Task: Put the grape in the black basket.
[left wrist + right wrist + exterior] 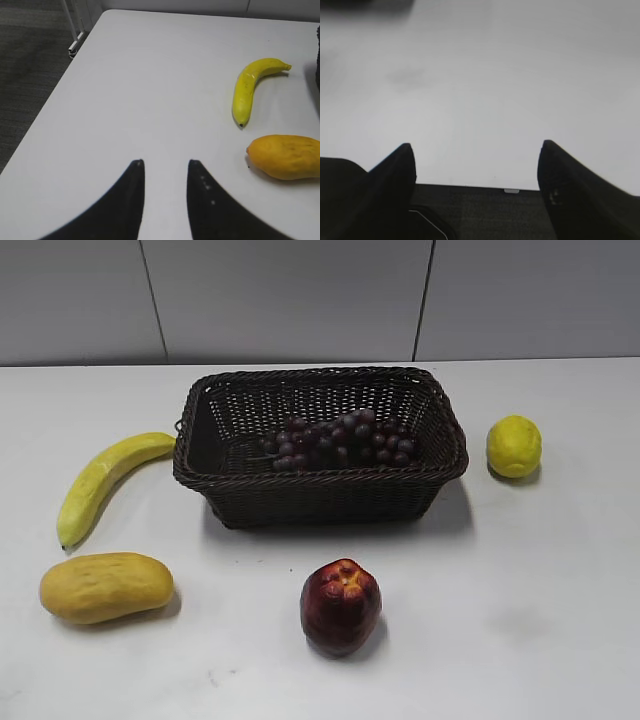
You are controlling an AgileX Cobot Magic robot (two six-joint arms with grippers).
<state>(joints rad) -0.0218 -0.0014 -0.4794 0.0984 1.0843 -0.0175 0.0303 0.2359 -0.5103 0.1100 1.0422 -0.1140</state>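
Note:
The grape (pixel 340 442), a bunch of small dark purple-red berries, lies inside the black basket (pixel 320 476), a large dark woven wicker basket at the middle back of the table. Neither gripper shows in the exterior view. My left gripper (pixel 165 162) is open and empty over the bare white table, left of the banana and the mango. My right gripper (pixel 476 146) is wide open and empty, over the table's edge with dark floor below.
A yellow banana (pixel 103 481) (pixel 252 83) and a yellow-orange mango (pixel 105 586) (pixel 286 156) lie left of the basket. A dark red apple (pixel 340 606) stands in front of it. A yellow lemon (pixel 514 446) sits to its right.

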